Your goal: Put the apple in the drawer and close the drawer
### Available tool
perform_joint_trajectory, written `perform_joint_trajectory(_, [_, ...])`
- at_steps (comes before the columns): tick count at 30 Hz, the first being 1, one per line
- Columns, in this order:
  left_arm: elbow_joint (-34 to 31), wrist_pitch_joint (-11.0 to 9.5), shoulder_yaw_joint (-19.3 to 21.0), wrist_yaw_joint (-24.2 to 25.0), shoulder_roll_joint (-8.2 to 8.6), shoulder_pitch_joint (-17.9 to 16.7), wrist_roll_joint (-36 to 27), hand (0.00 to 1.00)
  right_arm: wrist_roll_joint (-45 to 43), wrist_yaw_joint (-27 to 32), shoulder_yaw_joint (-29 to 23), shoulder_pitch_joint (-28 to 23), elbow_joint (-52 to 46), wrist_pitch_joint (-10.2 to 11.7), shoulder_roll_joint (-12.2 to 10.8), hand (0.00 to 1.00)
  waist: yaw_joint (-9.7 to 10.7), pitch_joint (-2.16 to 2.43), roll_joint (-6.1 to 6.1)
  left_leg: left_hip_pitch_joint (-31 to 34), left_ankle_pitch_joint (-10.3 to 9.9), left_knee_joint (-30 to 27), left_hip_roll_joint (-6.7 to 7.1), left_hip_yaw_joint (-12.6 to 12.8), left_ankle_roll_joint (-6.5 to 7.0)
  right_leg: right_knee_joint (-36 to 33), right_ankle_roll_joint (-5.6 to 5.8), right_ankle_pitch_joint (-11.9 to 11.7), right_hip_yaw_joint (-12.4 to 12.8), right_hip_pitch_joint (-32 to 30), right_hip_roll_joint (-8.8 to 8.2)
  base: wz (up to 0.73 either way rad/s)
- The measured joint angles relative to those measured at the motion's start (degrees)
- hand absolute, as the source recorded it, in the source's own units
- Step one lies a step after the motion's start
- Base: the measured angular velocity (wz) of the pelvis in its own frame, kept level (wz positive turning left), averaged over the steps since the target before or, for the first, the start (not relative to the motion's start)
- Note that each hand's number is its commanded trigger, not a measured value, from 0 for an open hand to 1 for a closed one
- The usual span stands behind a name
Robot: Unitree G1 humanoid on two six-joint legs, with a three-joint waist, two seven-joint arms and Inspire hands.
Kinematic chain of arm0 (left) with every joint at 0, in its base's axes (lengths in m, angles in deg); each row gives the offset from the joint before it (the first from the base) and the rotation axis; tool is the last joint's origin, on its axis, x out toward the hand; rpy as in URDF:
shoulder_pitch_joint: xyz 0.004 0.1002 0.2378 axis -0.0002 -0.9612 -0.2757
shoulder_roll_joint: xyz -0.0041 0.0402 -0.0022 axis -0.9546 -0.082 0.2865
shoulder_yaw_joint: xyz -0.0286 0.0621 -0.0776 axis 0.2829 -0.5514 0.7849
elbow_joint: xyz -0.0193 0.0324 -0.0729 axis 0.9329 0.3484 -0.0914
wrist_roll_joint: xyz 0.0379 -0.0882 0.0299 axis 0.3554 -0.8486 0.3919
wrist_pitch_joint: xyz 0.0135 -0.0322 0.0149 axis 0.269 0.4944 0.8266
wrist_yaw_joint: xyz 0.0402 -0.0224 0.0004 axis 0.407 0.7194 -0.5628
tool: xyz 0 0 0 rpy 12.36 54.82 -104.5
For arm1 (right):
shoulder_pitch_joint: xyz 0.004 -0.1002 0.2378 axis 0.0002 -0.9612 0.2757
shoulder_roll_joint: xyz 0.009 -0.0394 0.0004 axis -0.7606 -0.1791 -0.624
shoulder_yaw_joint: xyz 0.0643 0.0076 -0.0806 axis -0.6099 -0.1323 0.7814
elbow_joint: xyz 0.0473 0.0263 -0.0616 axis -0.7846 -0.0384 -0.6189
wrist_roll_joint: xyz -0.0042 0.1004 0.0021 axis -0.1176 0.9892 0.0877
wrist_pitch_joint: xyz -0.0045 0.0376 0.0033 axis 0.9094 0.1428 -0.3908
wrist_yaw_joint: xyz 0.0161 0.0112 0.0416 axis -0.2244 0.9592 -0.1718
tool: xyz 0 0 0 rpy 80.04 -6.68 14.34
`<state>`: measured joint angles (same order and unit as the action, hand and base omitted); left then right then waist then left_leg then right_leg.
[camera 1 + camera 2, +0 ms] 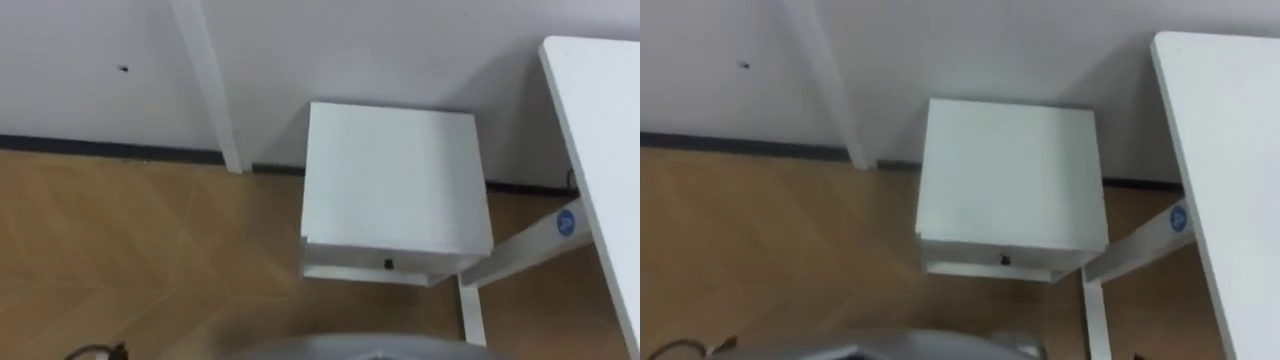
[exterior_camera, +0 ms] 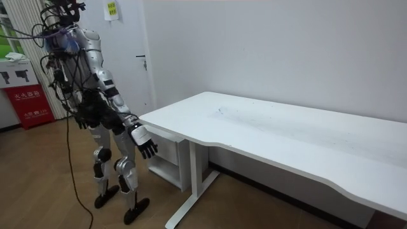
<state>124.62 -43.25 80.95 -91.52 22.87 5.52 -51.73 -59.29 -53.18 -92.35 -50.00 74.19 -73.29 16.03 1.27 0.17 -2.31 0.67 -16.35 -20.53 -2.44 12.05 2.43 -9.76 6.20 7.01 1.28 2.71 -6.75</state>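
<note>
Flat white drawer (image 1: 350, 260) in the small white box cabinet (image 1: 395, 175) looks shut, right hand (image 2: 145, 141) open & empty, so prob. done.

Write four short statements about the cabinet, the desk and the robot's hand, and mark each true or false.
1. The white cabinet stands against the wall. True.
2. The desk is on the robot's left of the cabinet. False: it is on the robot's right.
3. The right hand grips an apple. False: its fingers hang open and hold nothing, near the desk's corner.
4. The drawer carries a small dark knob. True.
</note>
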Motion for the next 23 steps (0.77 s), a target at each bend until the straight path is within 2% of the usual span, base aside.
perform_joint_trajectory(1, [-0.05, 0.27, 0.00, -0.28, 0.03, -0.38, 0.07, 0.00, 0.00, -0.33, 0.01, 0.02, 0.02, 0.24, -0.01, 0.00, -0.74, -0.03, 0.13, -0.90, 0.02, 0.40, -0.22, -0.23, -0.01, -0.05, -0.39, 0.21, -1.23, 0.24, 0.41, -0.69])
perform_joint_trajectory(2, [0.07, 1.25, 0.49, -0.36, 0.02, -1.86, 0.04, 0.00, 0.18, -0.77, 0.14, 0.33, -0.12, 0.37, -0.22, 0.00, -2.07, 0.02, 0.12, -2.91, -0.01, 1.66, -0.34, -2.26, -0.06, 1.51, -1.01, 0.10, -1.82, 0.30, 2.08, -0.85])
perform_joint_trajectory(3, [0.96, 2.37, 1.03, -0.21, 0.21, -2.66, 0.03, 0.00, 0.08, -0.98, 0.36, 0.71, -0.21, 0.29, -0.57, 0.00, -2.01, -0.09, 0.23, -3.78, -0.17, 2.46, -0.39, -4.92, -0.50, 3.66, -2.37, -1.12, -3.23, 0.31, 4.09, -0.77])
perform_joint_trajectory(4, [1.39, 3.03, 1.29, -0.13, 0.78, -2.83, 0.02, 0.00, -0.15, -1.02, 0.50, 0.73, -0.30, 0.08, -0.60, 0.00, -1.71, 0.16, 0.88, -4.02, -0.16, 3.17, -0.72, -5.42, -0.76, 3.36, -2.80, -1.75, -4.85, 0.73, 3.96, -0.17])
perform_joint_trajectory(5, [1.86, 3.40, 1.30, 0.13, 1.31, -2.72, -0.22, 0.00, -0.30, -1.23, 0.67, 1.19, -0.24, -0.60, -0.87, 0.00, -0.55, 0.00, 1.47, -4.43, 0.17, 4.35, -0.81, -5.89, -1.36, 3.09, -2.99, -1.85, -6.09, 1.04, 3.96, 0.35])
perform_joint_trajectory(6, [2.04, 3.32, 1.29, 0.15, 1.77, -1.95, -0.27, 0.00, -0.34, -1.78, 0.65, 0.87, 0.46, -1.27, -0.96, 0.00, 0.53, -0.11, 1.23, -5.19, 0.71, 6.18, -0.66, -5.55, -2.04, 3.02, -3.10, -1.67, -6.55, 1.13, 4.07, 0.45])
perform_joint_trajectory(10, [1.96, 2.87, 1.31, 0.12, 2.01, -0.98, -0.32, 0.00, -1.32, -2.69, 0.62, 1.55, 2.71, -1.90, -1.04, 0.00, 0.34, -0.37, 2.06, -7.25, 1.26, 9.81, -0.78, -5.24, -2.37, 2.98, -3.27, -1.09, -6.70, 1.04, 5.02, -0.05])
perform_joint_trajectory(17, [4.11, 3.36, 1.22, 0.30, 2.82, -0.33, -0.27, 0.00, -3.17, -3.21, 0.61, 1.73, 3.29, -1.88, -1.76, 0.00, -0.01, -0.57, 1.12, -7.36, 1.25, 9.79, -0.74, -5.07, -2.38, 2.92, -3.40, -0.82, -7.14, 1.20, 5.02, 0.00])
perform_joint_trajectory(19, [4.94, 3.64, 1.18, 0.35, 2.84, -0.38, -0.27, 0.00, -4.42, -3.21, 0.62, 1.72, 3.29, -2.02, -2.48, 0.00, -0.03, -0.48, 0.90, -7.34, 1.24, 9.75, -0.76, -5.09, -2.39, 2.83, -3.42, -0.81, -7.39, 1.22, 5.00, 0.00])
perform_joint_trajectory(23, [5.25, 4.64, 1.19, 1.47, 3.44, -0.99, -0.26, 0.00, -7.43, -4.15, 0.60, 1.62, 4.35, -3.59, -2.86, 0.00, 0.02, -0.53, 0.73, -7.76, 1.18, 10.01, -0.79, -5.13, -2.42, 1.84, -3.46, -0.81, -7.44, 1.23, 4.98, 0.00])
